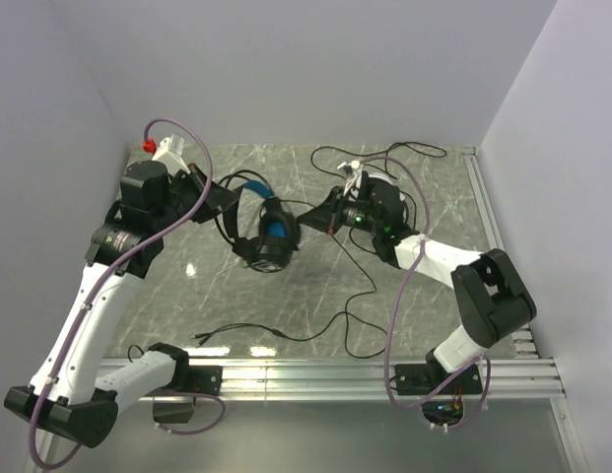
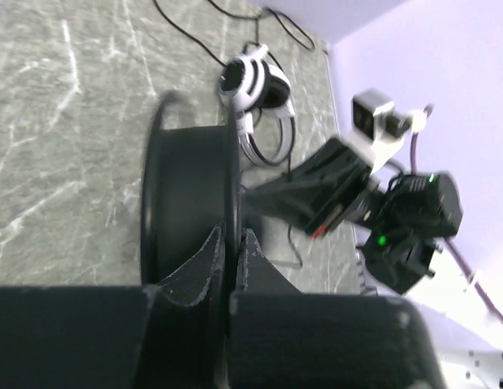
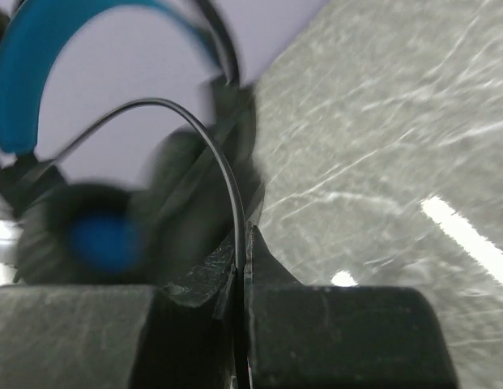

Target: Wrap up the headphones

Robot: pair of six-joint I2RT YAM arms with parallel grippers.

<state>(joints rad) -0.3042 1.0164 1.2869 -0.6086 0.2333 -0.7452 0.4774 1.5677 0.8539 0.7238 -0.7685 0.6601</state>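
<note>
**Ana:** Where is the black and blue headset (image 1: 270, 233)?

**Ben:** It is in the middle, over the grey table (image 1: 237, 296), between the 2 arms. The left claw (image 1: 237, 211) has it.

**Ana:** Is that claw open?

**Ben:** No. In the left wrist view, the left claw (image 2: 233, 247) is squeezed tight on a black part of that headset (image 2: 186, 203). The picture is too blurry to tell which part.

**Ana:** And the right claw (image 1: 307, 219)?

**Ben:** It is pinched shut too, on the thin black cable (image 3: 211, 138). In the right wrist view, the cable runs up in a curve from the tips of the right claw (image 3: 243, 263) to the headset. You can see the blue band (image 3: 40, 65) and 1 blue ear cup (image 3: 97, 239) there, both fuzzy.

**Ana:** Where does the rest of the cable go?

**Ben:** From above, a long piece (image 1: 315, 330) lies loose on the table, near the front. Its end is on the left side.

**Ana:** Is there 1 more headset?

**Ben:** Yes. The white headset (image 1: 357, 182) is at the back of the table, just behind the right arm. The left wrist view shows it (image 2: 255, 81) lying flat on the table, well apart from the black one. No claw touches it. More black cable lies in loops by the back wall.
</note>
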